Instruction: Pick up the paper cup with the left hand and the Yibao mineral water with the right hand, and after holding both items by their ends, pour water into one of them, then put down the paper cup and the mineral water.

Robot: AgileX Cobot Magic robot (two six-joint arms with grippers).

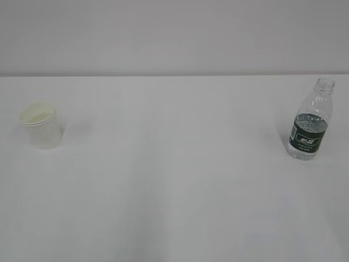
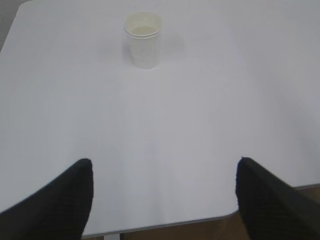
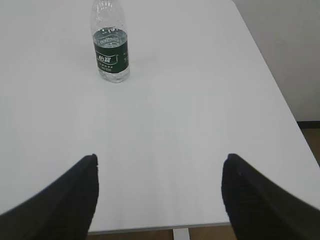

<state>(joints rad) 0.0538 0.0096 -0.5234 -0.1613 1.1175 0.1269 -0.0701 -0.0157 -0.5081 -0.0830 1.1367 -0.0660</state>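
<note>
Standing upright on the white table (image 1: 174, 191), the paper cup (image 1: 41, 125) sits far to the left in the exterior view, and the Yibao mineral water (image 1: 311, 123) stands far to the right, so the two are well apart. Neither arm shows in that view. The bottle has no cap on its narrow neck, and water fills roughly its lower half, up to about the top of the dark green label.

From the left wrist view, the left hand (image 2: 164, 195) hangs above the near edge of the table with its two black fingers (image 2: 60, 200) spread wide and nothing between them. The cup (image 2: 143, 39) stands well ahead of it, a little left of the gap, untouched, its pale inside visible from above.

From the right wrist view, the right hand (image 3: 160, 192) is likewise spread open and empty over the near table edge. The bottle (image 3: 111, 42) stands well ahead, left of the gap between the fingers (image 3: 65, 200), upright and free of any contact.
</note>
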